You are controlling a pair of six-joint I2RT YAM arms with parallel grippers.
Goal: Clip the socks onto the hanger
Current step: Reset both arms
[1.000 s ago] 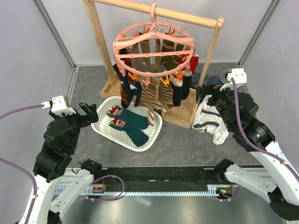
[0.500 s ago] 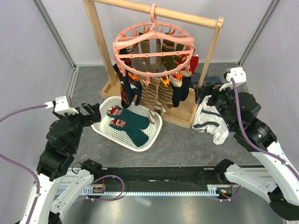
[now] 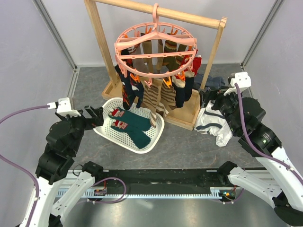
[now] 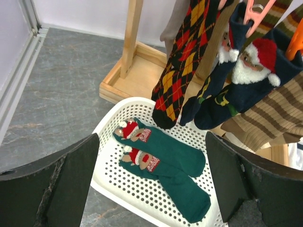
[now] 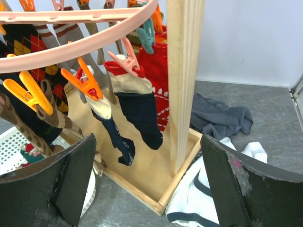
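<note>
The left gripper (image 3: 93, 115) has its jaws wide apart and empty, hovering at the left rim of the basket (image 3: 108, 134). Just ahead of it, two teal socks (image 4: 165, 156) lie side by side inside. Beyond and above those, the hanger (image 3: 156, 74) hangs on the rack (image 3: 102, 47), with clipped socks (image 3: 182, 92) dangling round it. The right gripper (image 3: 207, 97), also spread and empty, faces the rack's right post. A white garment (image 3: 210, 124) lies below it and a grey garment (image 5: 220, 118) ahead to its right.

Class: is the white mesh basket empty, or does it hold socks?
Not empty: two dark teal socks lie flat inside the basket, unclipped.
</note>
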